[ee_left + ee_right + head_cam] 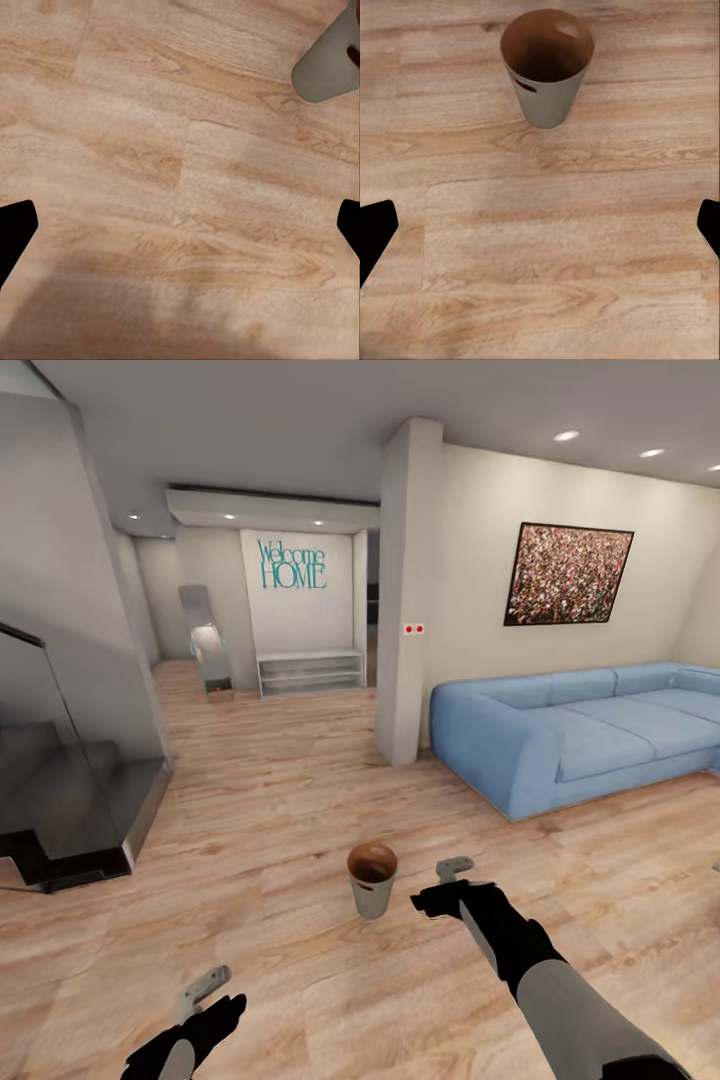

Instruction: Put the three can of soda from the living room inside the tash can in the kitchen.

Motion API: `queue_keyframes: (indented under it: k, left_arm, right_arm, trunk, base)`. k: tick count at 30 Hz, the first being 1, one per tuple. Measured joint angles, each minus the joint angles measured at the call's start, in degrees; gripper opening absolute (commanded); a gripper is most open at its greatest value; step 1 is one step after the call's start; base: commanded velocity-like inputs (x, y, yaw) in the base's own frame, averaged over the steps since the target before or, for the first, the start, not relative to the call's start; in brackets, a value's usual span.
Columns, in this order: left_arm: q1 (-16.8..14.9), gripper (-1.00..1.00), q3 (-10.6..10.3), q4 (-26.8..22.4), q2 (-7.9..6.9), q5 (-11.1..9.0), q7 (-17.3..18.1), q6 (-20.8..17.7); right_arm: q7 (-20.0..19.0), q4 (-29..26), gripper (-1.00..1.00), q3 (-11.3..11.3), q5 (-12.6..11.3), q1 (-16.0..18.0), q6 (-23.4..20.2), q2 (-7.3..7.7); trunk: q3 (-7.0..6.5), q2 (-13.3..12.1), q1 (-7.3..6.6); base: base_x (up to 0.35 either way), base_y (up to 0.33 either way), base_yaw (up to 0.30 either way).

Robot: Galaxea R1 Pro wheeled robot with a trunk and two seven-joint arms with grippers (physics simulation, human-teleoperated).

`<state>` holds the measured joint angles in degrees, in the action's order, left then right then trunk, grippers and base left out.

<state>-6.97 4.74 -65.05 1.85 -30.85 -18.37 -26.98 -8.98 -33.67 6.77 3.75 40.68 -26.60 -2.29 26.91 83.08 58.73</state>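
grey wall, copper lining: the tash can (372, 880) stands upright on the wood floor (280, 800), mouth up, long axis vertical.
bin from right gripper: just beside the right gripper (447, 888), on its inner side and slightly ahead; in the right wrist view the tash can (547, 66) lies ahead of the fingers, apart from them.
bin from left gripper: well apart from the left gripper (205, 1000), ahead and toward the robot's right; the left wrist view catches part of its grey wall (330, 64) at the frame edge.
nearer arm: right.
right gripper state: fingertips sit wide apart at the two edges of its wrist view, nothing between them; spread and empty.
left gripper state: the same wide spread, bare floor between the tips; empty.
cans of soda: none can be made out on the floor or near the blue sofa (580, 730).
bin contents: the interior is dark and shadowed; cannot tell whether anything lies inside.
cut off: both forearms leave the head view at its lower edge; the sofa runs out past the frame edge.
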Motion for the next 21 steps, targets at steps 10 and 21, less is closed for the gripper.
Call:
queue_keyframes:
  k: [10, 21]
  left_arm:
    - [-0.55, 1.0, -0.07, 0.84, 0.0, 0.0, 0.0, 0.0]
    - [-0.59, 1.0, -0.08, 0.91, 0.09, 0.0, 0.02, 0.0]
  right_arm:
    - [0.24, 0.95, 1.0, -0.97, -1.03, -0.16, 2.76, -0.35]
    - [0.59, 1.06, 1.0, -1.05, -1.11, -0.08, -2.29, -0.39]
  trunk:
    - [0.0, 0.0, 0.0]
    - [0.0, 0.0, 0.0]
  base:
    - [0.334, 0.113, 0.0]
    - [0.337, 0.093, 0.0]
